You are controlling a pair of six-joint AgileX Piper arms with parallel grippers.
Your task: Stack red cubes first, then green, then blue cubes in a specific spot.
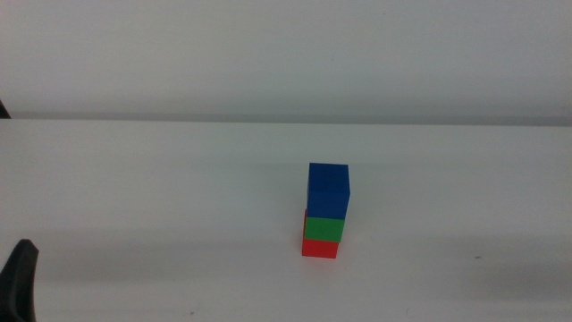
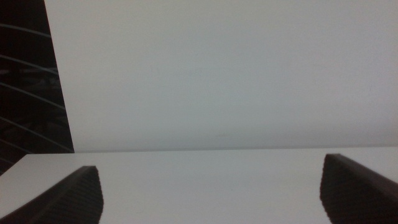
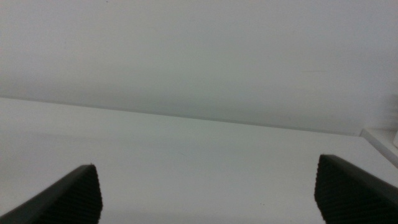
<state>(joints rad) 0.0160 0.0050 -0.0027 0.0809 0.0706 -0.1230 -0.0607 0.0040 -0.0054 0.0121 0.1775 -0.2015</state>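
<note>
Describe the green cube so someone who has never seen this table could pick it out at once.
On the white table, right of centre in the middle view, stands a single three-cube tower. The green cube is its middle layer, resting on the red cube and carrying the blue cube. It is the only cube with another touching both above and below.

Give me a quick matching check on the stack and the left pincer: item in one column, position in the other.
Items:
1. red cube
2. green cube
3. blue cube
4. left pincer

Positions:
A. top of the stack
B. on the table, bottom of the stack
C. away from the stack, jaws apart
D. middle of the stack

Pairs: 1-B, 2-D, 3-A, 4-C
</note>
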